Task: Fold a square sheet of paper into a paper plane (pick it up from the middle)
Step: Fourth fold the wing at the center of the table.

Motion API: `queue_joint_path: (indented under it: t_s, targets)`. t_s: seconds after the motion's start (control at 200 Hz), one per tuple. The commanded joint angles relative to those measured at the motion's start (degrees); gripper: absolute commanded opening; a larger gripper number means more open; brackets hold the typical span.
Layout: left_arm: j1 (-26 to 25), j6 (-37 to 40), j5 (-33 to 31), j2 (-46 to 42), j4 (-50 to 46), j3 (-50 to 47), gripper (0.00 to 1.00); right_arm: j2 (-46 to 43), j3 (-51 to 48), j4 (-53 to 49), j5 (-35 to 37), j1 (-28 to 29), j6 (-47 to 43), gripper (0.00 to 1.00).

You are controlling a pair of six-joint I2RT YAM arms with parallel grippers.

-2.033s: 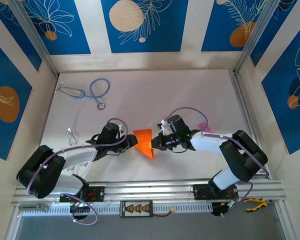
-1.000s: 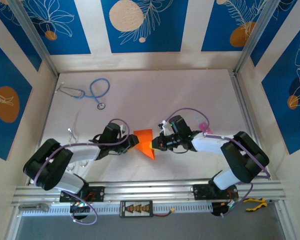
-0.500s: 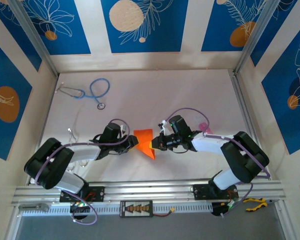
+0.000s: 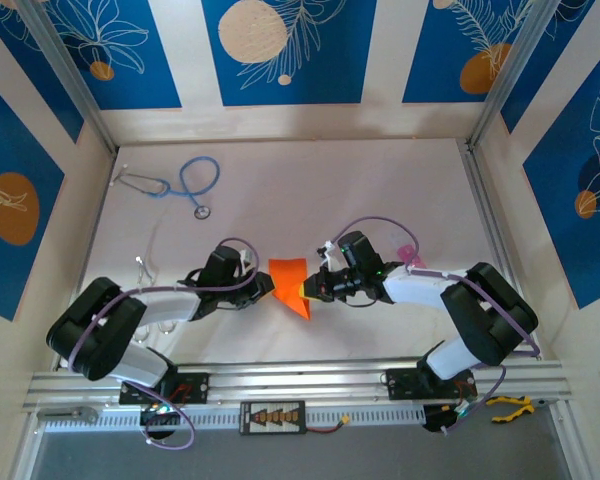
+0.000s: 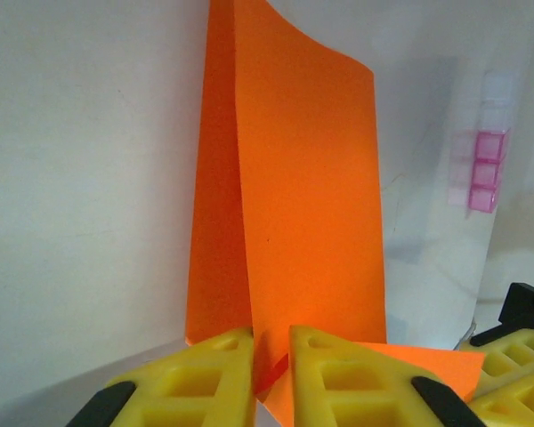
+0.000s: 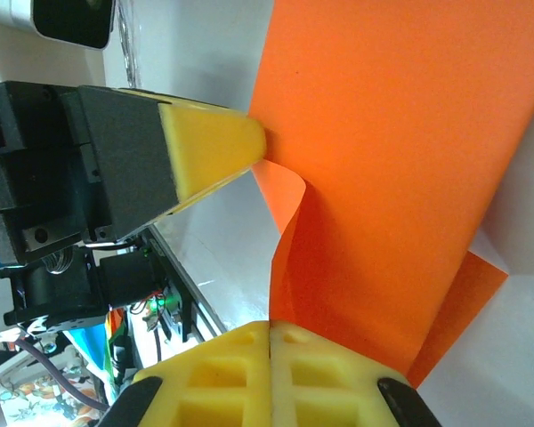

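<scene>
Mid-fold step: paper point(image 4: 290, 285), half folded, held upright over counter point(image 4: 280, 200) between arms; right pincer point(image 6: 269, 374) clamped tight on it; left pincer point(image 5: 271, 374) nearly closed around edge, grip unsure. Next, I think: firm pinch, then careful crease.

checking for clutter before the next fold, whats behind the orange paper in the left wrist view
Behind the orange paper is the white table, with a strip of pink blocks showing past one edge. Whatever sits directly behind the sheet is covered.
</scene>
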Motion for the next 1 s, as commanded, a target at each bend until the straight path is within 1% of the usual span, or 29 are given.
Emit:
queue_joint_path:
  t_s: [0.0, 0.125, 0.255, 0.355, 0.435, 0.59, 0.735, 0.995]
  targets:
    - [0.81, 0.69, -0.96, -2.39, -1.46, -0.75, 0.15, -1.18, -0.48, -2.17, 0.64, -0.41, -0.30, 0.02]
    - [0.93, 1.12, -1.48, -3.57, -2.75, -0.74, 0.14, -1.56, -0.70, -2.50, 0.72, -0.57, -0.47, 0.02]
    - [0.91, 0.98, -1.60, -3.97, -2.87, -0.74, 0.13, -1.72, -0.82, -2.70, 1.04, -0.59, -0.51, 0.06]
    - [0.94, 0.89, -1.84, -4.30, -3.00, -0.83, 0.13, -2.61, -0.78, -3.16, 1.58, -0.59, -0.57, 0.11]
    - [0.88, 0.71, -2.33, -4.78, -3.42, -0.83, 0.12, -3.70, -0.48, -5.04, 2.97, -0.57, -1.41, 0.15]
    - [0.91, 0.71, -3.30, -5.91, -4.57, -0.90, 0.12, -6.02, 0.16, -8.50, 5.34, -0.50, -3.10, 0.18]
    - [0.93, 0.56, -4.58, -7.15, -5.75, -1.00, 0.11, -7.94, -0.05, -8.76, 6.21, -0.27, -3.81, 0.19]
    - [0.91, 0.32, -6.16, -9.09, -7.49, -1.17, 0.10, -8.39, 1.11, -9.84, 8.16, 1.57, -5.69, 0.19]
